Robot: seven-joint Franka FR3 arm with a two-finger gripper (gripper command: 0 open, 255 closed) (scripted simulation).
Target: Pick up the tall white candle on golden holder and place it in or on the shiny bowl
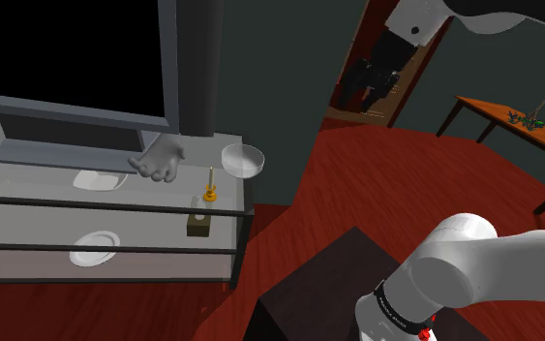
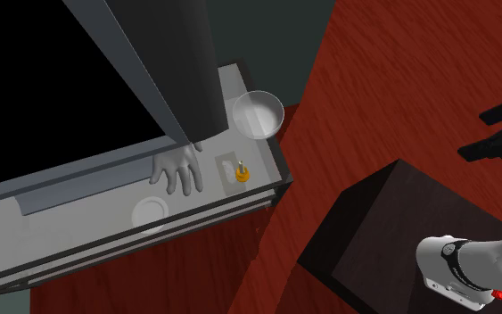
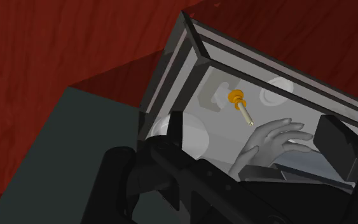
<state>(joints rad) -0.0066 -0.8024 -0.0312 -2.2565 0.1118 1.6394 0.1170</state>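
Observation:
A slim pale candle on a golden holder (image 1: 210, 185) (image 2: 242, 171) (image 3: 240, 104) stands upright on the glass top of the TV stand, near its end. Just beyond it, at the stand's corner, sits the shiny bowl (image 1: 242, 160) (image 2: 258, 114) (image 3: 193, 135); in the wrist view my hand partly covers it. My black gripper (image 1: 377, 93) (image 2: 498, 130) (image 3: 254, 127) hangs high in the air, well away from the stand, over the red floor. Its fingers stand apart with nothing between them.
A grey hand sculpture (image 1: 159, 158) (image 2: 179, 168) lies next to the candle, in front of a large TV (image 1: 76, 58). White plates (image 1: 94, 179) (image 1: 94, 248) and a small box (image 1: 197, 225) rest on the glass shelves. A wooden table (image 1: 512, 121) stands far off.

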